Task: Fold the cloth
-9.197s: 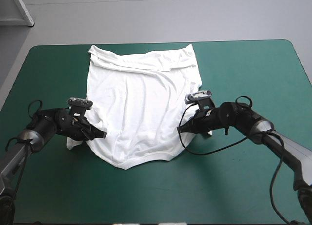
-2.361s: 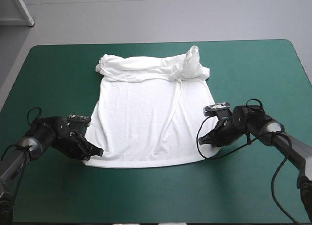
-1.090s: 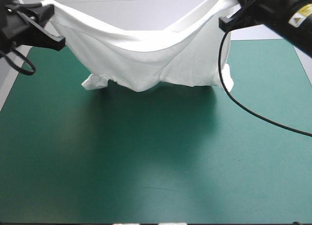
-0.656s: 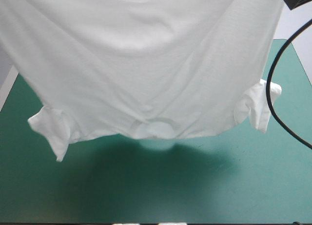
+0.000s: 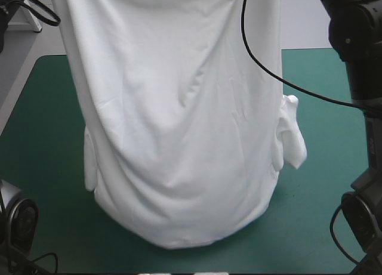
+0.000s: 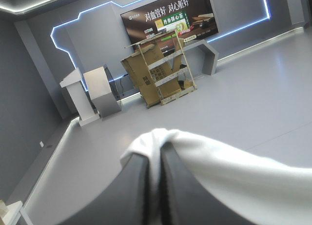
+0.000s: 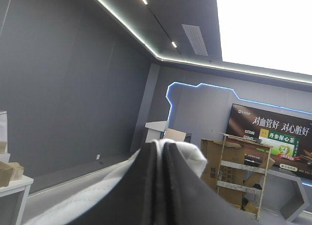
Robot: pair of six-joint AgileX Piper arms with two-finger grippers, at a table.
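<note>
Left tool (image 6: 155, 155) pinching T-shirt (image 5: 179, 120) edge; right tool (image 7: 162, 148) same. Both high above worktop (image 5: 42, 108). T-shirt hangs full length, sleeves low, bottom over worktop's near edge. You're likely at shake-out step. Next: lay it flat, no bunching.

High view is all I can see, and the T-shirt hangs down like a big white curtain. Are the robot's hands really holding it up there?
Observer: Yes. In the left wrist view the left gripper is shut on the T-shirt, with white cloth pinched between its black fingers.
Operator: What about the other one?
Observer: In the right wrist view the right gripper is shut on it too, and a small white fold pokes out just past the tips.
</note>
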